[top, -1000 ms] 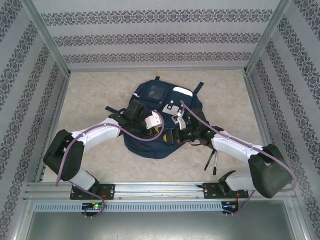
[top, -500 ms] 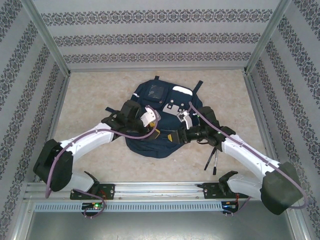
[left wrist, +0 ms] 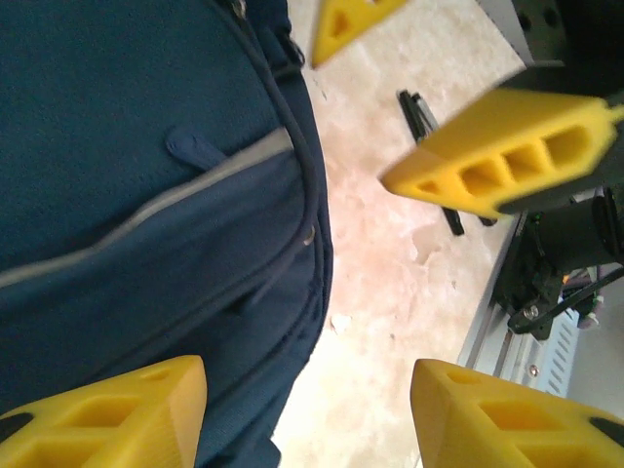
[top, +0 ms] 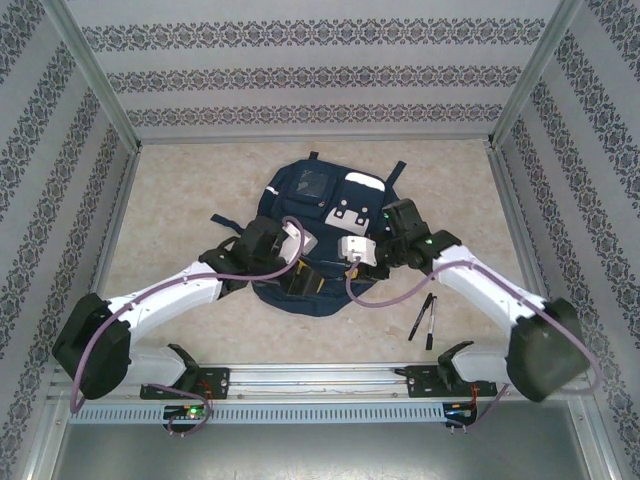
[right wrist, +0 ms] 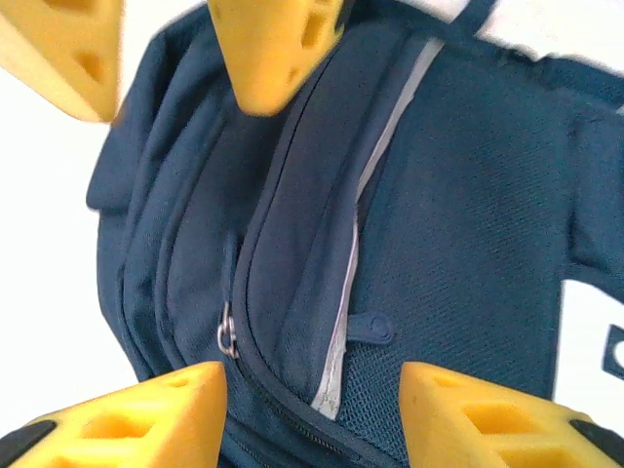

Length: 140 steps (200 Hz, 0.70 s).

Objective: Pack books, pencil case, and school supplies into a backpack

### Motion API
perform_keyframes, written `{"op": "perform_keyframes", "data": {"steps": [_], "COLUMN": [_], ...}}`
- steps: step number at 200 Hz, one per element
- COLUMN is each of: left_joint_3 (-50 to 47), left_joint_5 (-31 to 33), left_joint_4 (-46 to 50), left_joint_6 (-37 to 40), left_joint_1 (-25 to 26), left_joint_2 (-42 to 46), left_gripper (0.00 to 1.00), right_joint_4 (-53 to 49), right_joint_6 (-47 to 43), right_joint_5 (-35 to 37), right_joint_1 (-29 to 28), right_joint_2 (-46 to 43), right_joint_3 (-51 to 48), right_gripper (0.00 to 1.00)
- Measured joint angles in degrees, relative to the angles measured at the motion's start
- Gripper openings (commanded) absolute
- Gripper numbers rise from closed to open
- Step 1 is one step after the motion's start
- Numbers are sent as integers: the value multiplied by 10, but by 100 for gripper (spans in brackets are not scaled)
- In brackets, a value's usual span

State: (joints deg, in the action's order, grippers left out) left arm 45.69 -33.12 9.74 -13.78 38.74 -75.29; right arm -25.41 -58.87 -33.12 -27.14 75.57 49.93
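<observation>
Much bare, mottled beige table lay open all round the navy woven-fabric backpack at its middle; the left gripper and right gripper hung over its near part, hollow-celled yellow fingers spread, gripping nothing; two slim black pens lay apart, off its near-right edge.

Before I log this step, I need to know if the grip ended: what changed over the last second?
Both the left pincer and right pincer opened above the backpack, empty now. The left arm drew back slightly; the right forearm swung toward the table's far side, clearing the two black pens. Backpack and pens stayed put.
</observation>
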Motion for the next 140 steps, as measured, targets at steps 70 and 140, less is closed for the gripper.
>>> {"op": "perform_keyframes", "data": {"steps": [70,140], "left_joint_3": [-8,-31], "left_joint_5": [21,52], "left_joint_4": [-33,-61], "left_joint_6": [1,26], "left_joint_1": [37,41], "left_joint_2": [-42,-50], "left_gripper": [58,61], "right_joint_4": [-40,42], "right_joint_6": [-132,-120], "right_joint_5": [64,67], "right_joint_1": [-28,-35], "right_joint_2": [81,70], "right_joint_3": [24,-15], "right_gripper": [46,0]}}
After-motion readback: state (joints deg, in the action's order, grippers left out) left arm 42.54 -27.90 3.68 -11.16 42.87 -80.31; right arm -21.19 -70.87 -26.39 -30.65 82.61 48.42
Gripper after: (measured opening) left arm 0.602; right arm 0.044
